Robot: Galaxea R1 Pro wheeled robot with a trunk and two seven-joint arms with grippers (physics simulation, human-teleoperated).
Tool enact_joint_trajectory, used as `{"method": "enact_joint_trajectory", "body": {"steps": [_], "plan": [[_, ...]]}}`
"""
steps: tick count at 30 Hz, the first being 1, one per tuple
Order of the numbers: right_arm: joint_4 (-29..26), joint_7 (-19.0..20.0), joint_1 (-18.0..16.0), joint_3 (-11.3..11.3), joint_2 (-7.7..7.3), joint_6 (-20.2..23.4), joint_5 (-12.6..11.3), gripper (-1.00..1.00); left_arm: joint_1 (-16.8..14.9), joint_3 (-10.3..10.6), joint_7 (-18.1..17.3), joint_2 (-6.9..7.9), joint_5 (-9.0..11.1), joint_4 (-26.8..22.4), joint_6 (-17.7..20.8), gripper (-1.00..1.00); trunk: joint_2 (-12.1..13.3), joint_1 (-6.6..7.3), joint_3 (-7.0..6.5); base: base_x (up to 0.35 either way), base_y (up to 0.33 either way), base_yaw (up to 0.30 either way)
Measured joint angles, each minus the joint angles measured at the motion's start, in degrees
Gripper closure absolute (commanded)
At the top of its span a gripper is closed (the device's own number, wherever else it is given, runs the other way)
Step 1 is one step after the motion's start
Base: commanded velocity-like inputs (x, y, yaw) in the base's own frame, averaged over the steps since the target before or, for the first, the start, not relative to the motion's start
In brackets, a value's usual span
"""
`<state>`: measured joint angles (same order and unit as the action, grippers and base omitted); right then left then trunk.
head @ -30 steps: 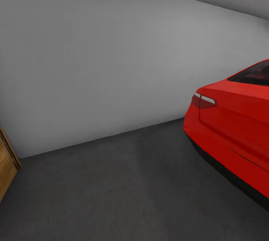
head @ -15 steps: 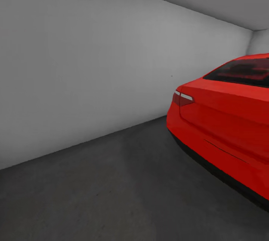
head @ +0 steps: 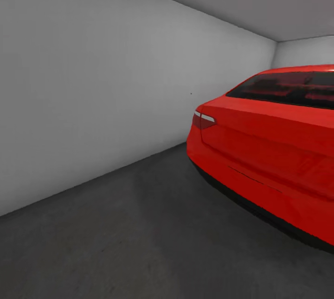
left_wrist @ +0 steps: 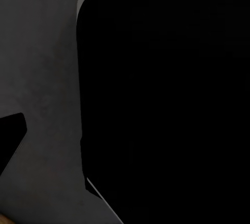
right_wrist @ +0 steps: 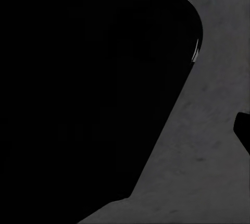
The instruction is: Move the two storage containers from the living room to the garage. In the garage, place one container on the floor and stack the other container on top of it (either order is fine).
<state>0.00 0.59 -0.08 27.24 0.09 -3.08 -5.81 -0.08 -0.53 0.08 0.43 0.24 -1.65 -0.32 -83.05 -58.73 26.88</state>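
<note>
grey concrete floor (head: pixel 139 243) stretches through the garage, a pale wall (head: pixel 93 95) on the left and the rear of a red car (head: pixel 273 150) on the right. both wrist views show a black, rounded robot body over the concrete; the fingers' state cannot be told.

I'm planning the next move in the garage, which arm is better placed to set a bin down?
Cannot tell. The head view shows floor, wall and car, no bin. Both wrist views show a dark shape over the floor, alike. Neither side has a visible edge.
</note>
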Motion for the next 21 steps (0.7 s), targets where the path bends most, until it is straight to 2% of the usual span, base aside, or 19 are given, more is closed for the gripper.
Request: {"method": "enact_joint_trajectory", "body": {"steps": [21], "plan": [[0.0, 0.04, 0.0, -0.01, 0.0, 0.0, 0.0, -1.0, 0.0, -0.02, 0.0, -0.03, 0.0, 0.0, 0.0, -1.0, 0.0, 0.0, 0.0, 0.0, 0.0, -0.293]]}}
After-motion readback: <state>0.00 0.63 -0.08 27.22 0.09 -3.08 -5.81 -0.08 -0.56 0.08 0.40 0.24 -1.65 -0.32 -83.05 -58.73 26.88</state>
